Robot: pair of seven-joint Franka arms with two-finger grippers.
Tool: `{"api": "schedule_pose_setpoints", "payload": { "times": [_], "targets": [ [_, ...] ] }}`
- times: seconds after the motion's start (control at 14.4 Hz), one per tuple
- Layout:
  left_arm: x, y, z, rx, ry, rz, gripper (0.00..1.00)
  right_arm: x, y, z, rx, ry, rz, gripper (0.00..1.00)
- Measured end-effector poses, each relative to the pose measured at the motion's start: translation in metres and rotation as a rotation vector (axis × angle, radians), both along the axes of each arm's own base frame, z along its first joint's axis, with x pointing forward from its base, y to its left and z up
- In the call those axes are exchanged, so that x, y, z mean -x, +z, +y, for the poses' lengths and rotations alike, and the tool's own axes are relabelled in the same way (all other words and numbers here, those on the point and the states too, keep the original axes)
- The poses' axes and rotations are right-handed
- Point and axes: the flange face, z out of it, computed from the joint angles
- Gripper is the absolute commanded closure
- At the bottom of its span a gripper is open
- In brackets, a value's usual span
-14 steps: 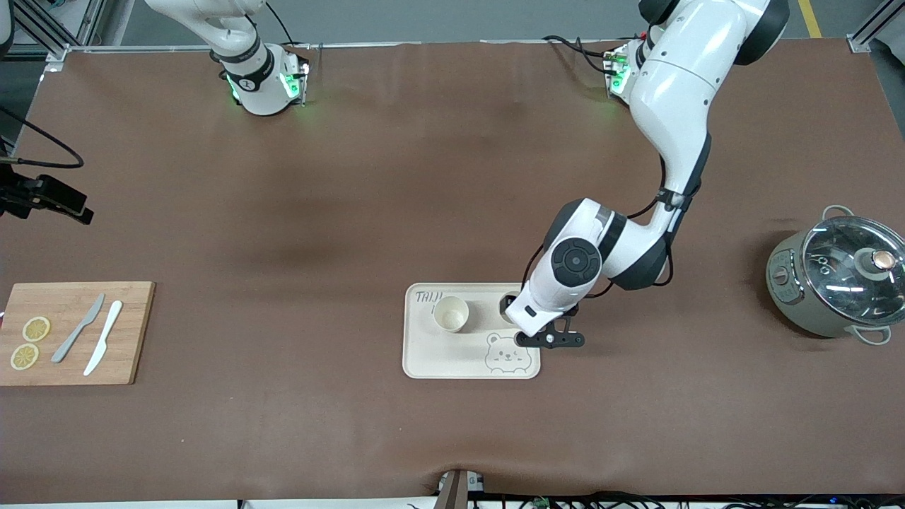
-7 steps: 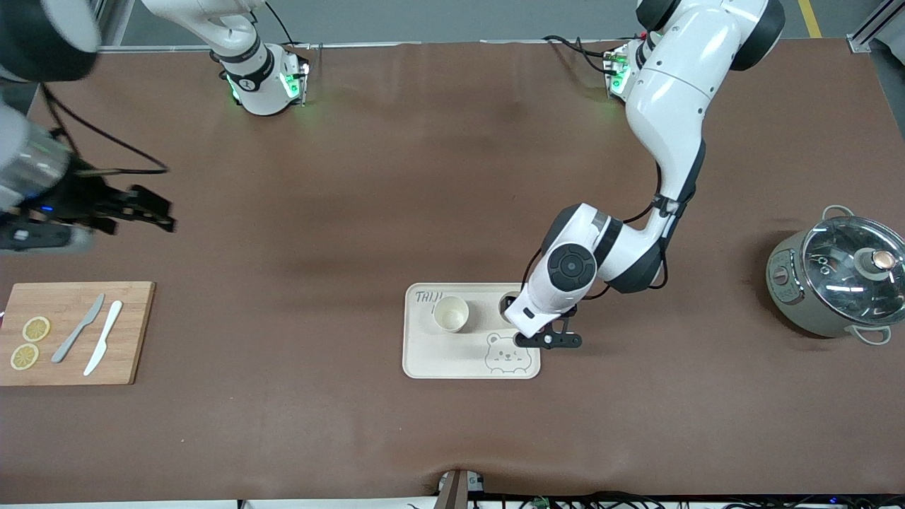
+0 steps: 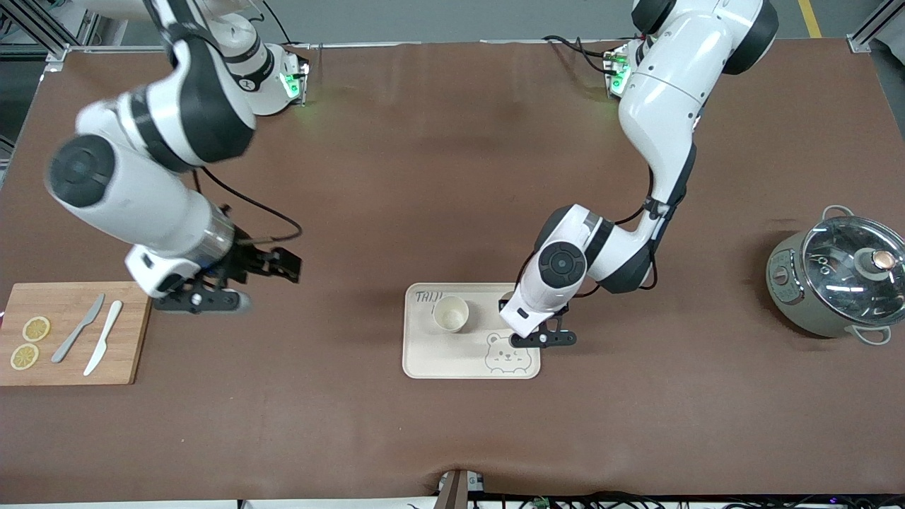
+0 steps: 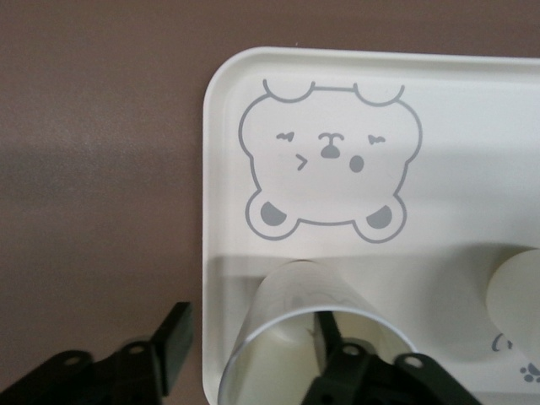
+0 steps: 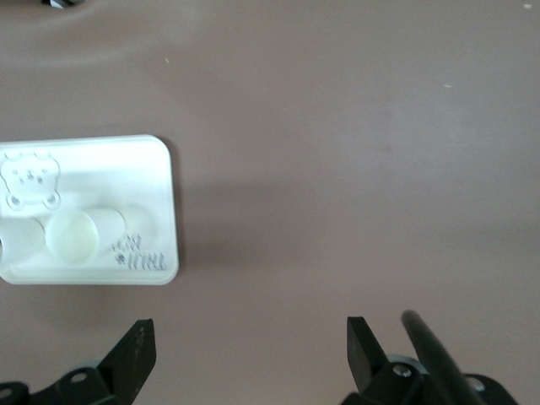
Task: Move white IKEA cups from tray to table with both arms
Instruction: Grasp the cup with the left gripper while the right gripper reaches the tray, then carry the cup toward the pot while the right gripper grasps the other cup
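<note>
Cream-white cups (image 3: 451, 313) are sitting on a cream tray (image 3: 424, 357) printed with a grey bear (image 3: 508, 353), over a brown tabletop (image 3: 438, 177).

Two cups (image 3: 451, 314) (image 4: 291, 333) are set on tray (image 3: 438, 360), mid-table; cutting board (image 3: 134, 332) w/ knives toward right arm's end, pot (image 3: 834, 283) toward left arm's end.

The table (image 3: 452, 177) wears a matt brown cloth-like cover. The tray (image 3: 424, 357) and cups (image 3: 450, 313) look like smooth, matt cream plastic. The cutting board (image 3: 134, 332) is pale wood. The pot (image 3: 799, 297) has a glossy glass lid (image 3: 848, 265).
</note>
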Motion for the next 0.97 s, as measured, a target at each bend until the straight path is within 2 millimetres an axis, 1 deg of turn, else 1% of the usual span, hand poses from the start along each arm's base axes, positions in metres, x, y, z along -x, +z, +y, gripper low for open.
{"api": "schedule_pose_setpoints", "payload": {
  "times": [0.14, 0.21, 0.28, 0.35, 0.48, 0.62, 0.69, 0.76, 0.83, 0.97],
  "targets": [
    [0.001, 0.000, -0.003, -0.001, -0.003, -0.002, 1.00, -0.007, -0.023, 0.030, -0.004, -0.018, -0.006, 0.00],
    [0.001, 0.000, -0.003, -0.001, -0.004, -0.003, 1.00, -0.007, -0.033, 0.043, -0.006, -0.021, -0.009, 0.00],
    [0.001, 0.001, -0.003, -0.001, -0.004, -0.004, 1.00, -0.009, -0.040, 0.051, -0.010, -0.024, -0.019, 0.00],
    [0.001, 0.001, -0.003, -0.001, -0.003, -0.005, 1.00, -0.012, -0.046, 0.054, -0.014, -0.025, -0.029, 0.00],
    [-0.002, 0.004, 0.000, 0.000, 0.002, -0.012, 1.00, -0.019, -0.058, 0.054, -0.017, -0.031, -0.045, 0.00],
    [-0.006, 0.013, 0.006, -0.002, 0.016, -0.019, 1.00, -0.023, -0.073, 0.058, -0.019, -0.032, -0.054, 0.00],
    [-0.006, 0.020, 0.011, -0.006, 0.024, -0.019, 1.00, -0.025, -0.080, 0.061, -0.021, -0.030, -0.060, 0.00],
    [-0.005, 0.029, 0.021, -0.011, 0.035, -0.019, 1.00, -0.026, -0.087, 0.066, -0.024, -0.033, -0.065, 0.00],
    [-0.004, 0.043, 0.036, -0.017, 0.050, -0.020, 1.00, -0.026, -0.093, 0.072, -0.029, -0.041, -0.073, 0.00],
    [0.001, 0.075, 0.077, -0.029, 0.057, -0.024, 1.00, -0.025, -0.105, 0.087, -0.037, -0.055, -0.085, 0.00]
  ]
}}
